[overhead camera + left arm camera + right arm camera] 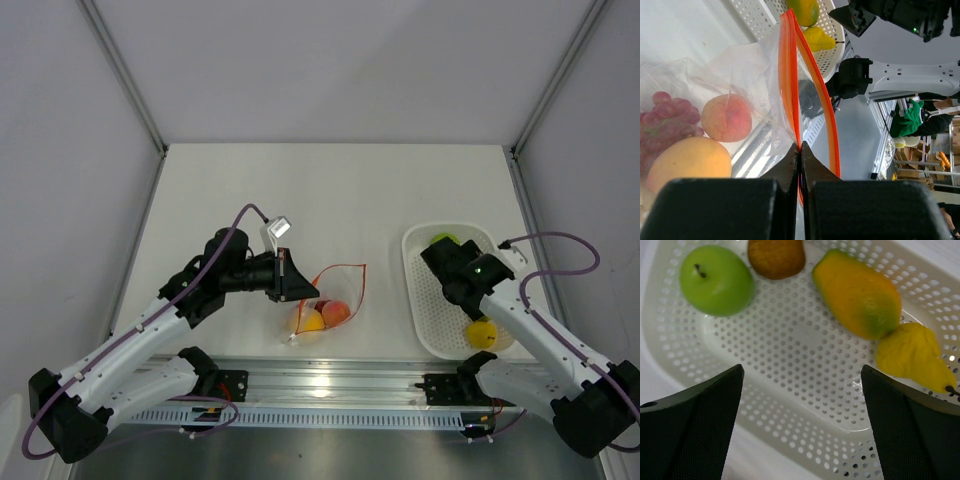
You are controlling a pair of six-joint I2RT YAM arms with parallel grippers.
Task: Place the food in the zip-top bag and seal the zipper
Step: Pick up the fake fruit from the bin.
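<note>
A robotics lab test cell was indicated. A white table was enclosed on the left, right and far sides by plain pale panels held in metal frame posts. An aluminium rail was bolted along its near edge. Toy-like food was laid out as props. Beyond the cell, stacked cardboard boxes and a figure in green were seen in a cluttered workroom.

From above and behind, the top camera takes in the whole table. The left wrist camera, tight against the zip-top bag, faces the white tray that the right wrist camera overlooks closely.
</note>
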